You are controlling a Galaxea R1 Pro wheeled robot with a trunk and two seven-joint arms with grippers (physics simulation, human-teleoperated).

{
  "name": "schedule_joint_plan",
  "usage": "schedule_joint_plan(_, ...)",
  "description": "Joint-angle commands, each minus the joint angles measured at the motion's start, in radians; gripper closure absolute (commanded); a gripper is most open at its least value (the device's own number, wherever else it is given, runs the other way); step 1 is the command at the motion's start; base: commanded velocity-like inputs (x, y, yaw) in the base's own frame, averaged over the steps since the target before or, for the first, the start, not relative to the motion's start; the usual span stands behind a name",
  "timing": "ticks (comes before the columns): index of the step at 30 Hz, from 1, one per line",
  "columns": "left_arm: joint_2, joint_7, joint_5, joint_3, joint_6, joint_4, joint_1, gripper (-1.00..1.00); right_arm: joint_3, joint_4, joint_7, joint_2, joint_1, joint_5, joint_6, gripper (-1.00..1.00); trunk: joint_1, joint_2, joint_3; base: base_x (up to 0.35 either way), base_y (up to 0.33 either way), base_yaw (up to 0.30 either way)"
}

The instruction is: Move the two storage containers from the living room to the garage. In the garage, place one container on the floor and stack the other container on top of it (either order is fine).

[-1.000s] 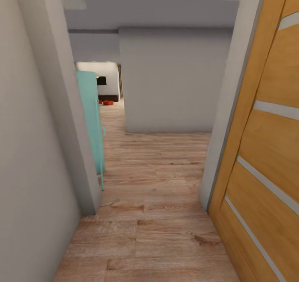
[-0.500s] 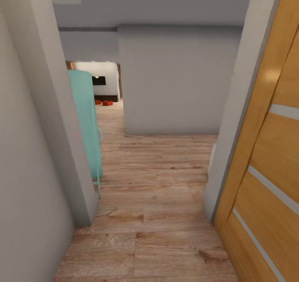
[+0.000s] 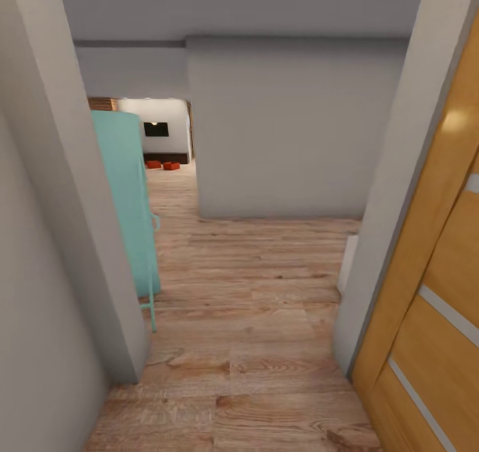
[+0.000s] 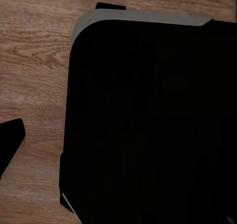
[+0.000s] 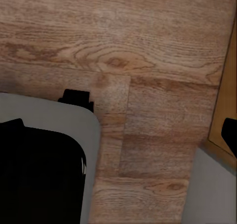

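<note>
Far down the hallway, through an opening onto a lit room, the two storage containers show as small orange-red boxes side by side on the light wood floor. In the left wrist view one dark fingertip of my left gripper sits at the frame's edge over wood planks, with the other lost against my black base. Dark fingertips of my right gripper stand far apart at both edges. Neither gripper holds anything. The garage is out of view.
I stand at a narrow doorway with a grey wall close on the left. An open wooden door is close on the right. A turquoise upright board juts out behind the left wall. A grey wall block faces me, and the passage runs left of it.
The whole view has shifted as my base rolled forward toward the doorway. The door and left wall have slid outward, and both containers now show past the board.
</note>
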Motion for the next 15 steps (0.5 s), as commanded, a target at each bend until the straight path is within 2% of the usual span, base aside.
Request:
schedule_joint_plan(1,0.0,0.0,0.007,0.005,0.0,0.0,0.0,-1.0,0.009,0.003,-0.001,0.0,-0.001,-0.009,-0.005,-1.0,0.001,0.0,-0.001,0.322,0.0,0.0)
schedule_joint_plan(15,0.0,0.0,0.009,0.005,0.002,0.0,-0.001,-1.0,0.01,0.003,-0.001,0.0,-0.001,-0.009,-0.005,-1.0,0.001,0.0,-0.001,0.322,0.0,0.0)
